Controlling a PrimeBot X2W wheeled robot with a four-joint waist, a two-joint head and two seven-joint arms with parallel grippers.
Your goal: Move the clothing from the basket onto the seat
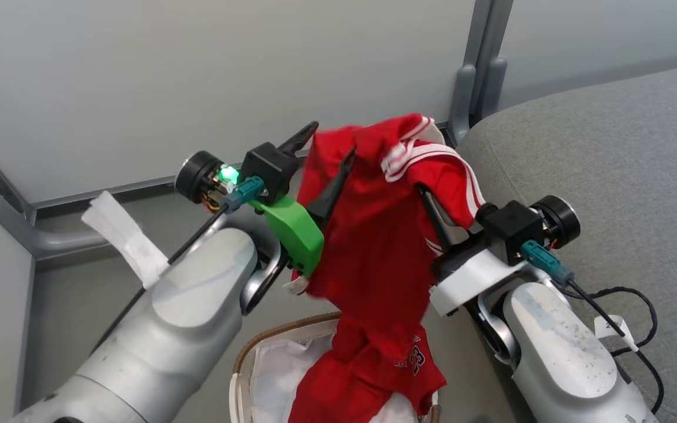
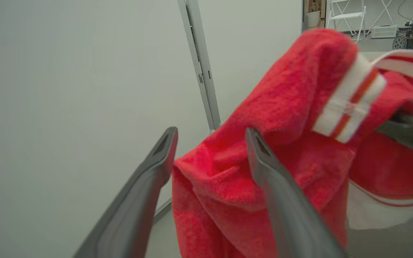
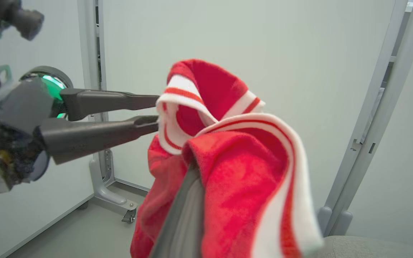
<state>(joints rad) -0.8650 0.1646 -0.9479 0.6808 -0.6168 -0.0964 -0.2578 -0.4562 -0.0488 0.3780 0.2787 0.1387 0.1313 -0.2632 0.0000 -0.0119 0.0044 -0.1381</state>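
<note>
Pale walls (image 1: pixel 197 70) are backing the basket (image 1: pixel 280 332); above it, right gripper (image 1: pixel 426 200) is pinching clothing (image 1: pixel 374 247) clear, left gripper (image 1: pixel 334 138) gaping.

Tools: 2. Left tool (image 1: pixel 332 140) upper centre, right tool (image 1: pixel 428 202) centre-right, 2 long dark fingers (image 2: pixel 163 150) ea.
Soft red sports clothing w/ white stripes (image 1: pixel 374 235): 1 draped bundle mid-frame. The part w/ white "23" is at bottom centre. Can't tell if it's separate, so 1 or 2 pcs.
Oval white basket w/ brown woven rim (image 1: pixel 256 345): 1, bottom centre.
White liner sheet (image 1: pixel 274 376): 1.
Large grey fabric seat (image 1: pixel 609 147): 1, right side.
Black cables (image 1: pixel 600 314): 2, 1 per arm.
</note>
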